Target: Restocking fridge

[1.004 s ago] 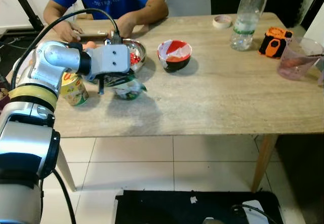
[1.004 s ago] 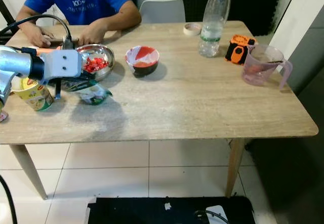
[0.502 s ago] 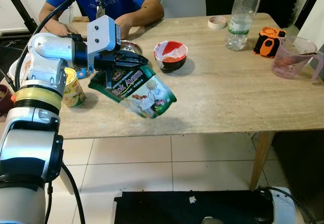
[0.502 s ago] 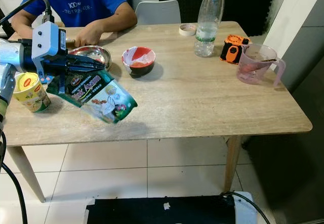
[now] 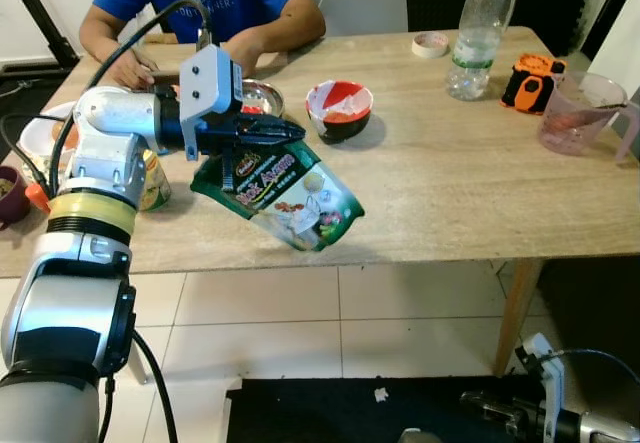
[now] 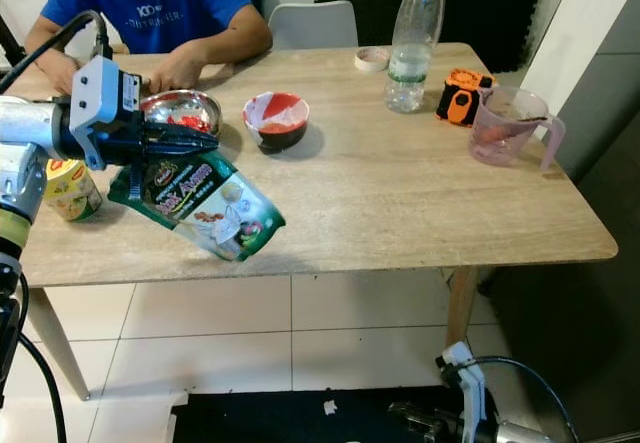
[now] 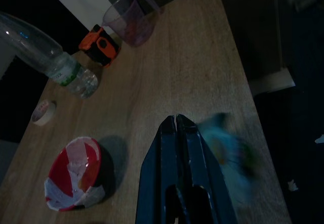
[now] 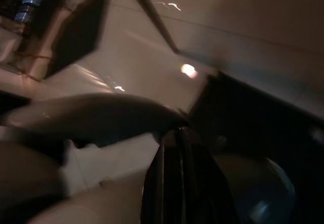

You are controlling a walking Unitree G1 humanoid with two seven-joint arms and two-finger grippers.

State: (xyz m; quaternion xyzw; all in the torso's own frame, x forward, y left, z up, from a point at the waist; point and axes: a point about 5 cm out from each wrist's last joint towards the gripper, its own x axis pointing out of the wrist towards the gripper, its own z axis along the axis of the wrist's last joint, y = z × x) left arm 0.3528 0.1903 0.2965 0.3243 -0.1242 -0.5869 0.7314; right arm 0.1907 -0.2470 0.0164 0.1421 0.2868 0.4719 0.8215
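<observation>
Left gripper [image 5: 285,131] clamps the top edge of a green snack packet [image 5: 285,192], held tilted above the counter [image 5: 440,173] front edge. Right gripper's [image 8: 177,133] state: cannot tell.

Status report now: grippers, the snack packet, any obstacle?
Left gripper shut on snack packet, packet hanging over table edge. Right gripper low, jaws shut. Red bowl and steel bowl nearby, not blocking.

Head stereo downward; wrist cameras along claws
</observation>
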